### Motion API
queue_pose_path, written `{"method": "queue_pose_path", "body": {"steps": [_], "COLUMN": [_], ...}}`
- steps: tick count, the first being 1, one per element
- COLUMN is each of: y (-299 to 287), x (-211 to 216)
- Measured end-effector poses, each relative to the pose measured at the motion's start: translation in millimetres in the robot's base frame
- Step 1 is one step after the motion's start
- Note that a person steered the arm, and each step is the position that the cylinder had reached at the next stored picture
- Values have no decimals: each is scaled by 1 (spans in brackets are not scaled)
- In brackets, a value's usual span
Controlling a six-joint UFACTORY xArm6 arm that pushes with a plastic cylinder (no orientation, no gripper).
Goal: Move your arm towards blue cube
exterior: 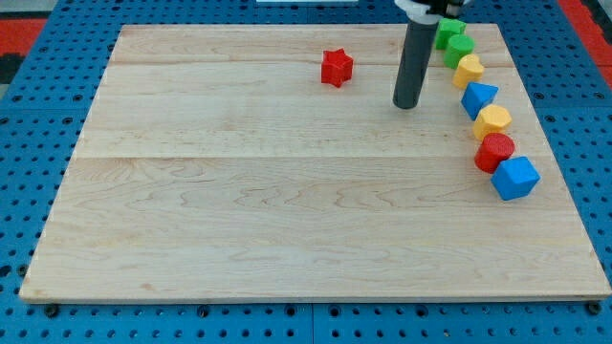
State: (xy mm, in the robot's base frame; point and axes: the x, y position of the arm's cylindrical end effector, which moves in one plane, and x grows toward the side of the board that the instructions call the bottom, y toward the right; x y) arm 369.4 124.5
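Resting on the wooden board (239, 220), my tip (407, 105) is touching no block and pushing nothing. From it, the blue cube (515, 178) is lying at about four o'clock, well apart, closing the curved row of blocks just beside the red cylinder (494, 151).

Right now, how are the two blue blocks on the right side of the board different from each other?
The blue cube sits at the bottom end of the curved row of blocks, while the other blue block, wedge-like and pointed, sits mid-row between two yellow blocks. The cube looks larger and boxier. The pointed block is closer to my tip, which touches neither. Both share the same blue colour and rest on the wooden board.
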Motion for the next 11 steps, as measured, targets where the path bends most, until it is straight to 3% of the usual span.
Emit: {"method": "queue_pose_path", "body": {"steps": [2,4,6,7,8,9,11], "y": [-2,1,15,59,113,156,160], "x": [60,80,169,200,203,175,155]}}
